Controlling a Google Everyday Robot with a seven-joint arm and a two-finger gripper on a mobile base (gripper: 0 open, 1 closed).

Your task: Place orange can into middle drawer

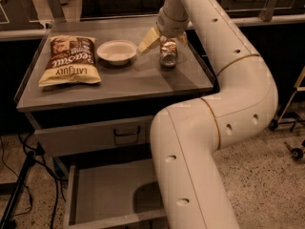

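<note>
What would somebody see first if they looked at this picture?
The huge white robot arm bending up the right side, its end effector down at the orange can on the cabinet top. Next, the chip bag and white bowl left of the can, and the open middle drawer below.

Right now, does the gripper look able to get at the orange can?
Probably yes: the gripper hangs open just above the orange can, though the white bowl sits close beside its left finger.
</note>
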